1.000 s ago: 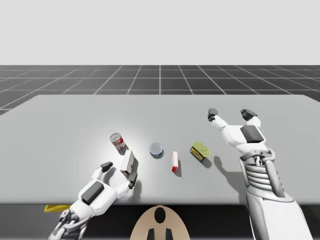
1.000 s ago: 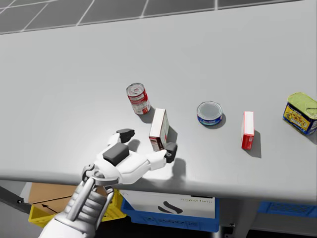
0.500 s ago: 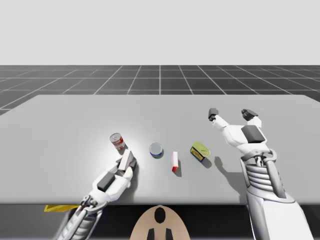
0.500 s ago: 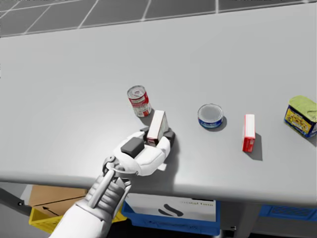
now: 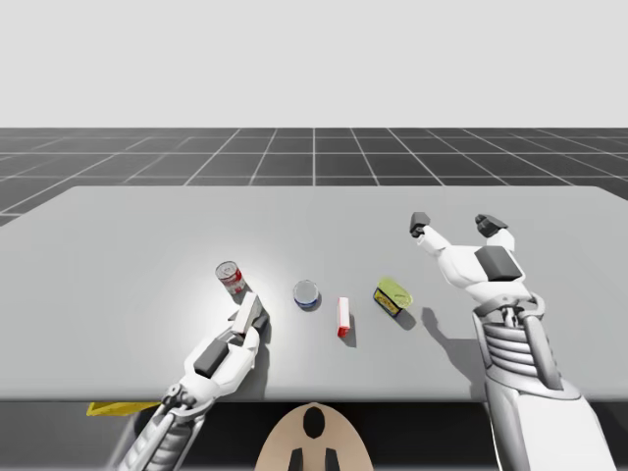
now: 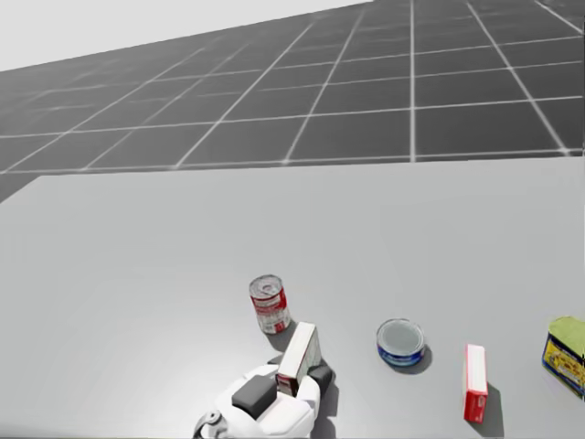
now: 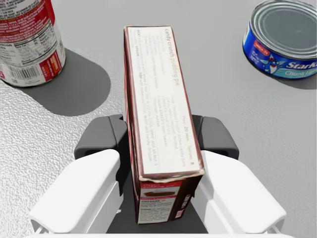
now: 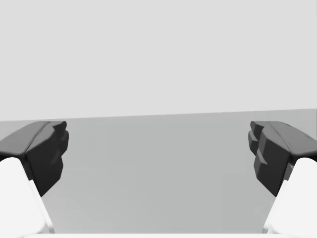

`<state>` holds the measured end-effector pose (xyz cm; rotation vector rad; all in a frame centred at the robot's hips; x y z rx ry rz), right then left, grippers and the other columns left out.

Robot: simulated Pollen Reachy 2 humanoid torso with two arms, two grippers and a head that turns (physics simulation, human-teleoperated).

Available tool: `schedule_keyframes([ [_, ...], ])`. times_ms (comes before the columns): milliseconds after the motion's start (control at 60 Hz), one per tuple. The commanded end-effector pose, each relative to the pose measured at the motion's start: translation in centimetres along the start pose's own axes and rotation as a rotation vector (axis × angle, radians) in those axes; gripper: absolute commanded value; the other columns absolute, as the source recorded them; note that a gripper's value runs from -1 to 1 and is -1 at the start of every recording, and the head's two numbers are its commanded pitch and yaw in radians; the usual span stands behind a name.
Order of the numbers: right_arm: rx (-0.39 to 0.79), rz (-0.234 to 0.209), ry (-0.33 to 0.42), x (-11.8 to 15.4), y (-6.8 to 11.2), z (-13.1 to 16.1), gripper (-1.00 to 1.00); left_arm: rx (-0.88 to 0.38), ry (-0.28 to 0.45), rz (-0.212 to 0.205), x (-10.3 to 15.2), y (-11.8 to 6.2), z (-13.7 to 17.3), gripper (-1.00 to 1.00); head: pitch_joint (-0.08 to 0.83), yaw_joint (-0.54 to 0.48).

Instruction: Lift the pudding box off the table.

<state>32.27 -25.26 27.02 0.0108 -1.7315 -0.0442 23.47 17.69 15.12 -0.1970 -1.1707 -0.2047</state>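
Now that my left claw (image 7: 161, 136) has shut on the pudding box (image 7: 159, 89), its dark pads (image 7: 101, 136) pressing the two broad faces from either side, the grasp looks done. A second ago the claw stood wide around the box, and half a second ago it had closed. Since then neither claw nor box has shifted in the high view. I judge the box still stands on the counter (image 5: 137, 235), near its front edge, and the lift has yet to begin.

My head has turned upward, so the head view now takes in the floor beyond the counter; the things themselves have not moved. Just ahead of the box stands the red can (image 7: 27, 39), with the blue tin (image 7: 282, 42) off to one side, both apart from it. Further along are a slim red box (image 6: 474, 381) and a yellow-green tin (image 6: 567, 352), the latter cut off by the head view's edge. My right claw (image 5: 453, 226) hangs open above the counter, well apart, holding nothing.

The claw hides the box's base, so I cannot tell whether it has left the surface.
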Motion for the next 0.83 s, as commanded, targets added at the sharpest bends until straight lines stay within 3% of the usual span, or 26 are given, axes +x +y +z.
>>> schedule_keyframes([
  [17,-0.001,-0.001,0.000,0.0,-0.1,0.0,-1.00,-0.013,0.006,0.040,-0.3,-1.1,-0.1,1.00,0.360,0.28],
  [250,-0.002,-0.004,0.002,0.0,-0.3,-0.1,-1.00,-0.012,-0.006,0.042,0.5,-1.1,0.3,1.00,0.311,0.29],
  [483,0.000,-0.008,0.007,0.1,-0.5,-0.2,-1.00,-0.007,-0.115,-0.017,6.1,-0.2,3.1,1.00,0.302,0.30],
  [700,0.030,0.003,0.021,-0.1,-0.7,-0.2,-1.00,0.066,-0.270,-0.171,12.1,1.0,5.6,1.00,0.296,0.30],
  [833,0.050,0.027,0.025,-0.2,-0.7,-0.1,-1.00,0.114,-0.387,-0.230,16.9,1.5,7.8,1.00,0.288,0.30],
])
